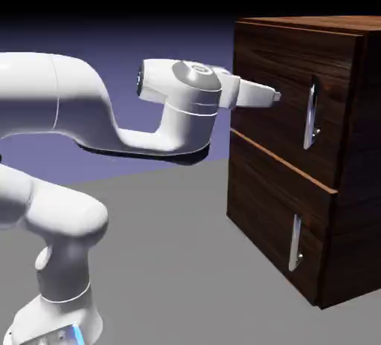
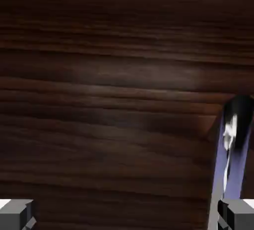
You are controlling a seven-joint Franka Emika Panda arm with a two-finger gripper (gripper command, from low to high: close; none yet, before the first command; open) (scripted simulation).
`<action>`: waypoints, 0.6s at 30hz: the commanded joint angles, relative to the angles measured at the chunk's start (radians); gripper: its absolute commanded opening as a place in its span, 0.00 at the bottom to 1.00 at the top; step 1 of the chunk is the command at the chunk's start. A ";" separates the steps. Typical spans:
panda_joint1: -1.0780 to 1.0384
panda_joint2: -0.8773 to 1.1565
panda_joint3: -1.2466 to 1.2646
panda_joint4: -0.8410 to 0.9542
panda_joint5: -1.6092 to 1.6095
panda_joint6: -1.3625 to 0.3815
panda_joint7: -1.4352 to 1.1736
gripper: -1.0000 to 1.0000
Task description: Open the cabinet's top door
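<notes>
While top door (image 1: 279, 94) sits flush shut on cabinet (image 1: 350, 210), I see its handle (image 1: 310, 113) off toward right fingertip (image 2: 238, 214) in hand view; gripper (image 1: 274, 97) spread wide, empty. Risk: uncentred closing, fingers jam panel or slip off bar.

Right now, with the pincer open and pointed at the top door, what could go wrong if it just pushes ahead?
1. In the hand view the silver handle sits by the right fingertip, not centred in the open pincer. Closing here would likely miss or clip it.
2. The pincer is level with the top door, short of the handle in the exterior view. Driving straight on could ram the panel.
3. An off-centre hold might slip when pulling.
</notes>
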 commanded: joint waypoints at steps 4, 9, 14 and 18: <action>0.057 -0.028 -0.067 0.027 -0.174 -0.009 0.124 0.50; 0.129 -0.063 -0.150 0.061 -0.391 -0.020 0.280 0.50; 0.200 -0.098 -0.234 0.096 -0.609 -0.031 0.435 0.50; 0.256 -0.096 -0.277 0.131 -0.672 -0.040 0.479 0.50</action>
